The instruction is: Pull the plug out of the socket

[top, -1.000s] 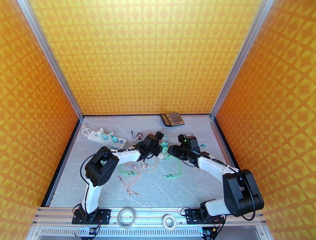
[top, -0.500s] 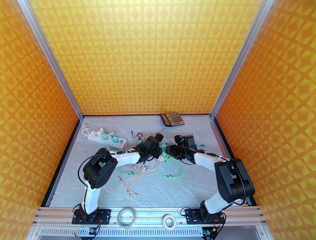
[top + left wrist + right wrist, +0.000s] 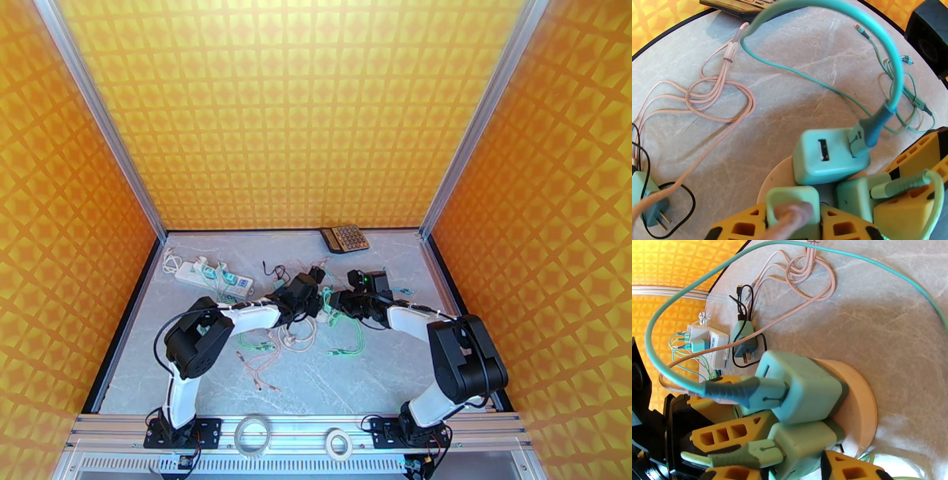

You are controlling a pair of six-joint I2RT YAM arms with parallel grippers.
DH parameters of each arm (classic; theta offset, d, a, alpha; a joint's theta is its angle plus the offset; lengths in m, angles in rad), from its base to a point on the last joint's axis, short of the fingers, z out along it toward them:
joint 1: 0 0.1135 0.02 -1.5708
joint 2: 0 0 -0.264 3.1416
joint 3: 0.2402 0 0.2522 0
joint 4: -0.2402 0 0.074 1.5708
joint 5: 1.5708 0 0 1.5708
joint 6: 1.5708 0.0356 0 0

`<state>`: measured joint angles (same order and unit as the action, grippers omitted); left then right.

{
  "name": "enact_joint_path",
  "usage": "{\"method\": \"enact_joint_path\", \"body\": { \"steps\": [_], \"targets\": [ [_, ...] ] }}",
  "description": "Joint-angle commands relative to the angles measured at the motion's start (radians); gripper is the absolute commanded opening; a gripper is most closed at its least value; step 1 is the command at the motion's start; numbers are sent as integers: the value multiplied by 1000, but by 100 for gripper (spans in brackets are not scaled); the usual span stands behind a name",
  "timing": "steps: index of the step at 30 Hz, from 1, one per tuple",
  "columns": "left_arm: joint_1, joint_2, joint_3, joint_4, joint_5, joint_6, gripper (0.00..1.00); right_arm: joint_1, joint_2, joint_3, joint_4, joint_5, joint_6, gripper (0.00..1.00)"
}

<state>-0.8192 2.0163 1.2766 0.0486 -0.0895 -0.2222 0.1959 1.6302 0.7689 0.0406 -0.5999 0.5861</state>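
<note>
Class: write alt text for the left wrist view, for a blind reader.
Yellow left fingers flank a pale green adapter seated on a round beige socket hub, beside a teal charger block with a teal cable; pink cables loop on the grey table.

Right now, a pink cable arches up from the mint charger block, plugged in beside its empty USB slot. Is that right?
No: that arching cable is teal, not pink, plugged into the mint charger block beside its empty USB slot. The left wrist view shows it.
</note>
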Motion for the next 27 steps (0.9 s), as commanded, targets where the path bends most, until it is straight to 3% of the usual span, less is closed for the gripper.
{"method": "enact_joint_path", "body": {
  "steps": [1,10,27],
  "targets": [
    [-63,-55,-19,-64,-38,50,17,0,56,-51,-136,157,-34,39],
    [-79,-42,9,-95,-68,27,14,1,80,-52,-147,179,-51,38],
    [24,-108,-27,-55,120,-123,11,17,96,-28,-196,229,-85,38]
  ]
}}
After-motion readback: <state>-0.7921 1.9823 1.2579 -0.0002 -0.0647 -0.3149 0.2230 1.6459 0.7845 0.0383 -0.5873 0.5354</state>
